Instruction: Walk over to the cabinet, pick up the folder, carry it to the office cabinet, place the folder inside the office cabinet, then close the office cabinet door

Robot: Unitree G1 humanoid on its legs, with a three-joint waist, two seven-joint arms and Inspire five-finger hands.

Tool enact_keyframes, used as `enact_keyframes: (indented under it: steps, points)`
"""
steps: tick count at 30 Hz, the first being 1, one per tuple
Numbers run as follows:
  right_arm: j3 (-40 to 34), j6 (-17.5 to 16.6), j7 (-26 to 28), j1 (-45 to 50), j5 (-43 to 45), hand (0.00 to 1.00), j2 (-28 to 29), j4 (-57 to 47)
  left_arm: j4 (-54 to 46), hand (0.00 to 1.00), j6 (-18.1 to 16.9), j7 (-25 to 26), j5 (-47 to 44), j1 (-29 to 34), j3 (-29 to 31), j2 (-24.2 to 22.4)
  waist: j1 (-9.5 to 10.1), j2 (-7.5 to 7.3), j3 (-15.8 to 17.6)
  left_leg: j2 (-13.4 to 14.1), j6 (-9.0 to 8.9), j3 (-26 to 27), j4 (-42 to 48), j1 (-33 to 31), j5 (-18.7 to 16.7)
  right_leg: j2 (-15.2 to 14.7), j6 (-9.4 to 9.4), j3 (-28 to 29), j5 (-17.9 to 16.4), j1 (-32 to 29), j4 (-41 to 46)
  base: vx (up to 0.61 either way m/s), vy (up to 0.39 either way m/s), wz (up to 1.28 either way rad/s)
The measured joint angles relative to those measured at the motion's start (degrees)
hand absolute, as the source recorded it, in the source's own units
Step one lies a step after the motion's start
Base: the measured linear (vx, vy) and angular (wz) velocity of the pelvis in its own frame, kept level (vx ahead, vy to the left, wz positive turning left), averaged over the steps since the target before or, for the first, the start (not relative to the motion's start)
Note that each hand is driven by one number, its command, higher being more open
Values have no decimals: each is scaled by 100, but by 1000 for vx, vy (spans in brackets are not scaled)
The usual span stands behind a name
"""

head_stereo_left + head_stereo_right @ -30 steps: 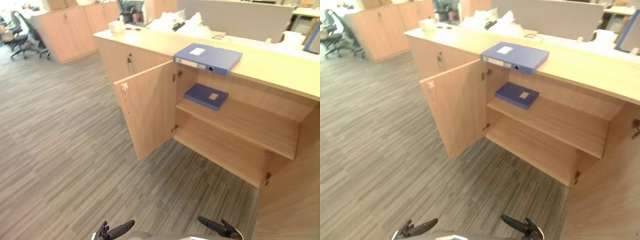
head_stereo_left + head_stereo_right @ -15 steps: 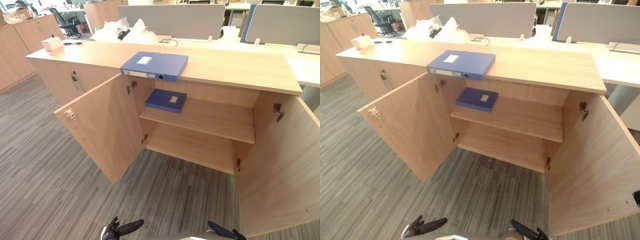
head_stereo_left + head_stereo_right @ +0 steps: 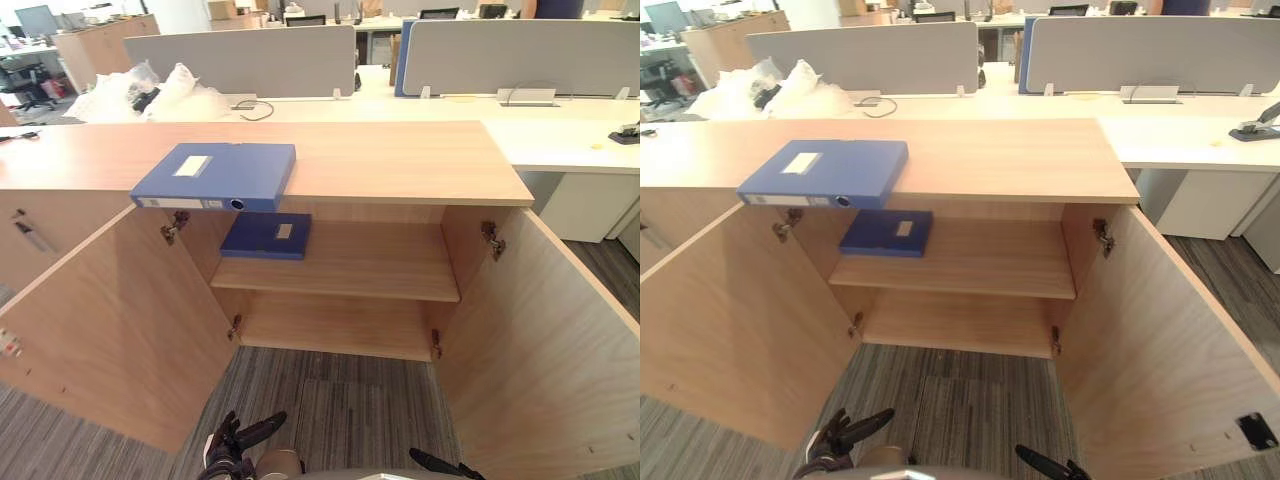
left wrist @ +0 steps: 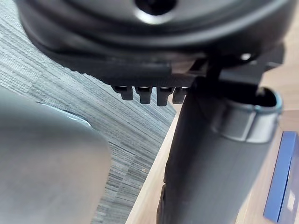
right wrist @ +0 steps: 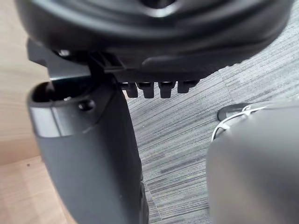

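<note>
2 doors [image 3: 110, 320] wide open on cabinet [image 3: 400, 160]; blue folder [image 3: 215, 175] on its top, darker folder [image 3: 265, 235] on upper shelf [image 3: 370, 265]. Left hand [image 3: 238, 445], right hand [image 3: 440, 465] low, slack, empty.

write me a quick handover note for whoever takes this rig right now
Left hand: open, holding nothing, low in front of the cabinet.
Right hand: open, holding nothing, also low.
Blue folder lies flat on top of the cabinet, at its front edge. A darker folder lies on the upper shelf. Left door and right door stand open.
Done: the walk up to the cabinet.
Left: pick up the folder, place it inside, close the door.
</note>
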Motion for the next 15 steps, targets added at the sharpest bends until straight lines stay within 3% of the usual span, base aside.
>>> enact_keyframes:
  steps: [2, 4, 6, 8, 10, 11, 12, 13, 15]
  points:
    - [35, -1, 11, 33, 0, 100, 233, 6, 71, 100, -1, -2, -37, -59, 34, 188, 15, -425, -133, -371, 93, 139, -100, 43, -134, -425, 190, -2, 5, -17, 12, 377, 235, 6]
    - [34, -5, 48, -24, -2, 100, 306, 4, 133, 100, 9, -10, -42, -62, 71, 276, 27, -531, -193, -565, 203, 236, -215, 201, -203, -664, 377, 21, 175, 15, 83, 260, 166, -5]
    - [-13, -17, 84, -21, -3, 100, 303, 2, 192, 100, 10, -12, -45, -59, 69, 270, 71, -502, -202, -706, 315, 322, -442, 512, -223, -860, 432, 69, 256, 66, 321, 264, 215, -10]
    - [-33, -20, 143, 9, -10, 100, 246, 1, 266, 100, 12, -32, -45, -7, 30, 251, 129, -376, -269, -891, 467, 453, -829, 969, -217, -1153, 447, 246, 273, -73, 1022, 202, 224, -22]
    - [-85, -17, 172, 32, -16, 100, 148, -44, 330, 100, 14, -41, -46, 63, -57, 231, 139, -244, -332, -1030, 596, 521, -1121, 1263, -220, -1471, 330, 442, 346, -568, 2192, 141, 205, -14]
    - [-85, -35, 175, 46, -40, 100, 46, -128, 346, 100, 15, -47, -47, 99, -191, 257, 127, -182, -318, -1131, 633, 516, -1319, 1465, -242, -1707, -22, 491, 562, -964, 3130, 112, 182, 1]
    - [-62, -112, 172, 99, -55, 100, 14, -231, 364, 100, 20, -58, -48, 137, -285, 280, 121, -131, -262, -1192, 667, 498, -1469, 1658, -246, -1937, -501, 481, 814, -1259, 3903, 125, 207, 6]
    - [-55, -126, 173, 106, -64, 100, 20, -283, 374, 100, 20, -55, -52, 187, -335, 293, 111, -127, -259, -1213, 744, 499, -1514, 1758, -225, -2035, -542, 461, 810, -1346, 4188, 77, 120, 10]
    - [103, -162, 158, 117, -71, 100, 24, -316, 421, 100, 67, -95, -236, 358, -432, 404, 82, -175, -257, -1178, 792, 397, -1666, 2018, -249, -2065, -318, 98, 353, -1569, 4364, 67, 46, 15]
